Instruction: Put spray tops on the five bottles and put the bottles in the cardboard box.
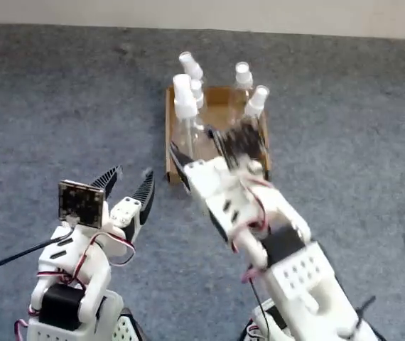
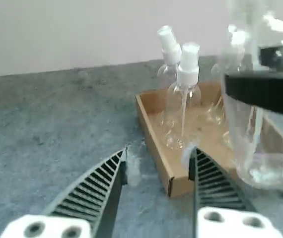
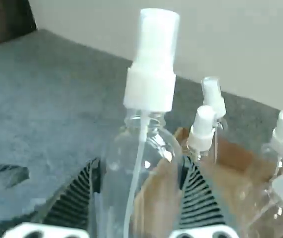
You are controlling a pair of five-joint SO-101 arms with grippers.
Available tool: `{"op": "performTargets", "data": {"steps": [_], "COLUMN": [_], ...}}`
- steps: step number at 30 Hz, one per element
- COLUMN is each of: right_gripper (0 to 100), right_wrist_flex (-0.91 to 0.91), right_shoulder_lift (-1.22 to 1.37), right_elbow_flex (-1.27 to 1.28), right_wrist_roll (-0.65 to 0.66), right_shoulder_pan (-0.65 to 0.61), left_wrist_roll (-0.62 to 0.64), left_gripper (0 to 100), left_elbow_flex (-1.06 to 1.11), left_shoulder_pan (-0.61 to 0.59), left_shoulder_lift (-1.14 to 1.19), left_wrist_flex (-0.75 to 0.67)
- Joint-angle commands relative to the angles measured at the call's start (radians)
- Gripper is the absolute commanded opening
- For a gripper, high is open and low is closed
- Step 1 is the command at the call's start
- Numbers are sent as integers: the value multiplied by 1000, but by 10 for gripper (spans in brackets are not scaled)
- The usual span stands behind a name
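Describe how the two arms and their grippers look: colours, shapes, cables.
Both arms are white plastic with black motor blocks. The left arm has a small dark circuit board at its wrist, looped red wires and a black cable trailing off. The right arm has red wires and a plate dotted with holes. The left gripper and right gripper have black, ribbed, tapering fingers.

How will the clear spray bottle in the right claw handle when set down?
The clear, white-topped spray bottle looks empty, so probably light. Tall and narrow, it may tip easily. Its smooth round wall could slip in the right claw.
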Motion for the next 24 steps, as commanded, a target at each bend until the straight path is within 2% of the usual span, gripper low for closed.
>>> {"op": "performTargets", "data": {"steps": [1,6,11,14,20,24], "right_gripper": [4,4,4,4,4,4], "right_wrist_flex": [13,22,70,73,220,286], "right_shoulder_lift": [110,148,145,145,137,67], "right_elbow_flex": [-208,-257,-185,-176,-197,-219], "right_wrist_roll": [-12,-12,-14,-14,-12,-6], "right_shoulder_pan": [-5,-87,-179,-182,-182,-148], "left_wrist_roll": [-46,-91,-87,-95,-109,-120], "left_gripper": [162,171,282,272,253,252], "left_elbow_flex": [-2,-2,-1,36,85,94], "left_shoulder_pan": [85,140,140,130,54,28], "left_shoulder_lift": [-1,-2,4,4,5,5], "left_wrist_flex": [-23,-23,-26,-31,-140,-158]}}
